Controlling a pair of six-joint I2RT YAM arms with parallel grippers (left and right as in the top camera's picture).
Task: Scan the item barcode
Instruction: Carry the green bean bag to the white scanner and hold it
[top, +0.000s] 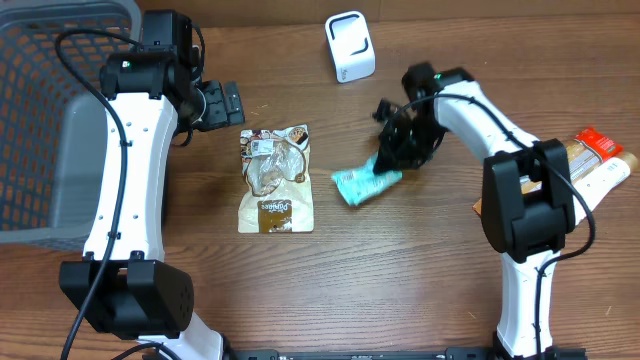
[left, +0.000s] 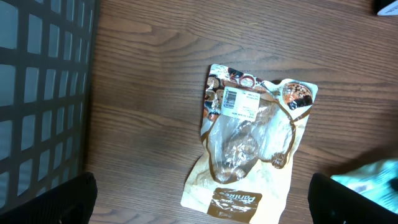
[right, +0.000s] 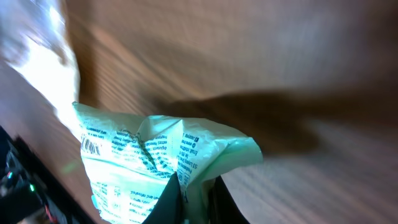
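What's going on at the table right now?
The right claw is shut on one end of a green packet near the middle of the table, short of the white scanner at the far edge. The left claw is open and holds nothing, hovering by a brown snack bag that lies flat with its barcode label facing up.

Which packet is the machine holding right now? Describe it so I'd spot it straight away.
On the wooden table, look right of the large brown-and-clear bag lying at the middle. There the right end effector is shut on a small crumpled packet. It alone is pale teal with fine print.
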